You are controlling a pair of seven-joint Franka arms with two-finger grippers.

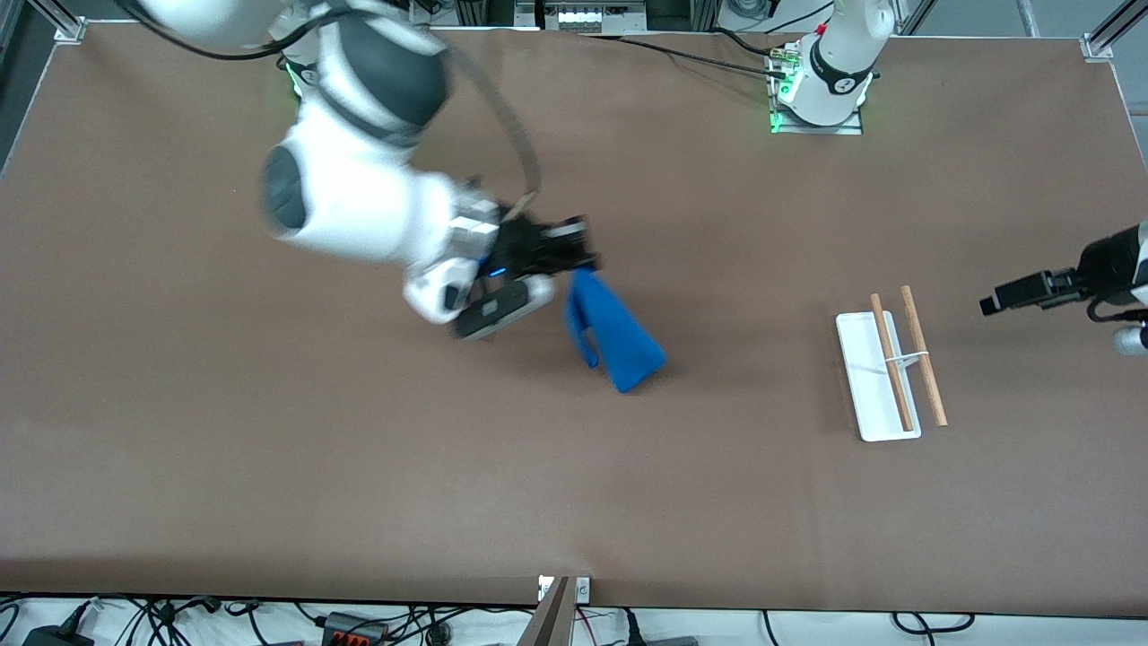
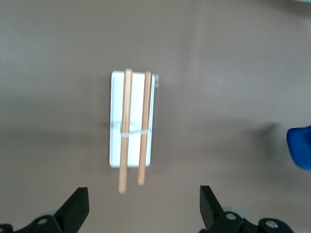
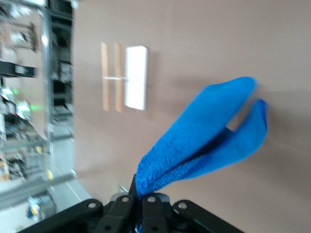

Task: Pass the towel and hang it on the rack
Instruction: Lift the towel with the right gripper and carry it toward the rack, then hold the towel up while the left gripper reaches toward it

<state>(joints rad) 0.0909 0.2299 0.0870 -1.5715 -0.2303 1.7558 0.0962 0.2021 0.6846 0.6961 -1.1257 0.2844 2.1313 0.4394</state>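
Observation:
The royal-blue towel [image 1: 619, 336] hangs from my right gripper [image 1: 587, 265] over the middle of the table; its lower end hangs well above the table. The right gripper is shut on one end of the towel [image 3: 204, 141], which drapes in two folds. The rack [image 1: 883, 372], a white tray with two wooden rods, stands toward the left arm's end of the table. My left gripper [image 1: 987, 307] is open and empty, above the table beside the rack. In the left wrist view the rack [image 2: 132, 121] lies between its spread fingers [image 2: 77, 206]. A towel corner [image 2: 300, 145] shows there too.
The brown table [image 1: 359, 467] is bare around the towel and rack. The rack also shows small in the right wrist view [image 3: 124, 77]. Cables and power strips [image 1: 350, 624] lie past the table's edge nearest the front camera. The left arm's base [image 1: 821, 81] stands at the top.

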